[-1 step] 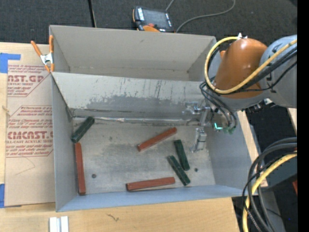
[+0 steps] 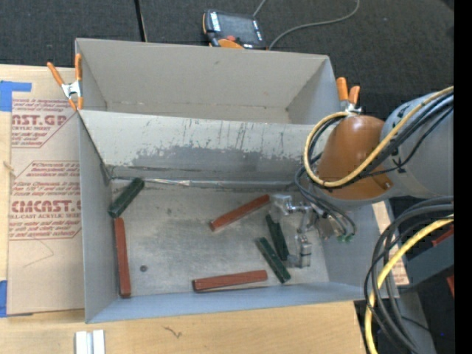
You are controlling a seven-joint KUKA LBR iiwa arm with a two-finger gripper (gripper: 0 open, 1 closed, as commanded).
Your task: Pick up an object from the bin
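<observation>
Green bars: two dark, slim sticks lying side by side on the floor of the bin, at its right end and near the front wall. They are the things nearest the gripper, which stands just to their right, low over the floor. No bar shows inside it, and whether it is spread or closed cannot be told from this angle.

Handling, judged by look: the bars seem rigid, light and smooth-faced, likely plastic or painted wood. They should not bend or crush, but a long stick taken near one end would tilt. The better hold is across the narrow width, at mid-length. Either stick of the pair is a fair choice, since lifting one would not drag its partner.

Surroundings: one red bar lies aslant just up-left of the pair, and a front bar lies along the front wall, its end near the pair. A side bar and a lone green stick lie well apart by the left wall.

Room: the right and front walls stand near, leaving little play there. The middle floor is bare, and straight upward is free.
</observation>
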